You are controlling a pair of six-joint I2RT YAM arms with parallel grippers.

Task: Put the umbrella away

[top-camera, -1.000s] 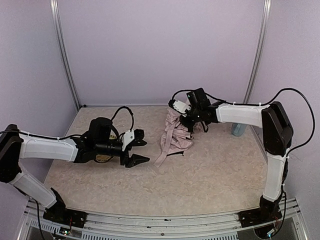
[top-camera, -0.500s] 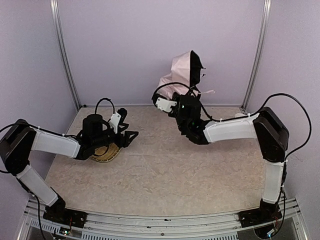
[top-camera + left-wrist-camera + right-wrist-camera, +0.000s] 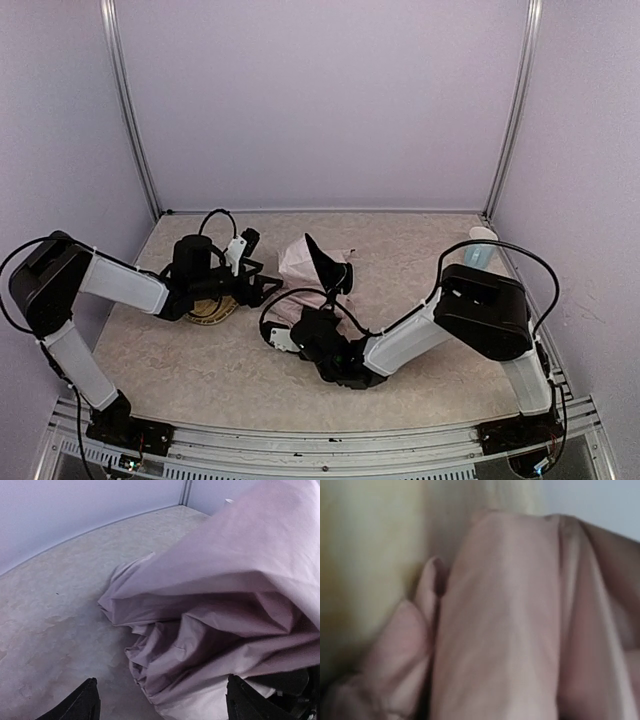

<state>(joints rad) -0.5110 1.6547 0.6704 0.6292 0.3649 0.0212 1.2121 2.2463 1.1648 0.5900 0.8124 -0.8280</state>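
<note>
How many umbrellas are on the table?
1. The umbrella is bunched mid-table, right of the tray. No other shows, though the right arm may hide something.

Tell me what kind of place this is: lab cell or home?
Probably a lab test cell: plain lavender walls, aluminium frame posts, a marbled tabletop, and the left arm and right arm bolted to a rail at its near edge.

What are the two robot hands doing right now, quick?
Left gripper: open, spread wide, facing the umbrella.
Right gripper: low over the table at the pink fabric, which hides its fingers; open or closed cannot be told.
</note>
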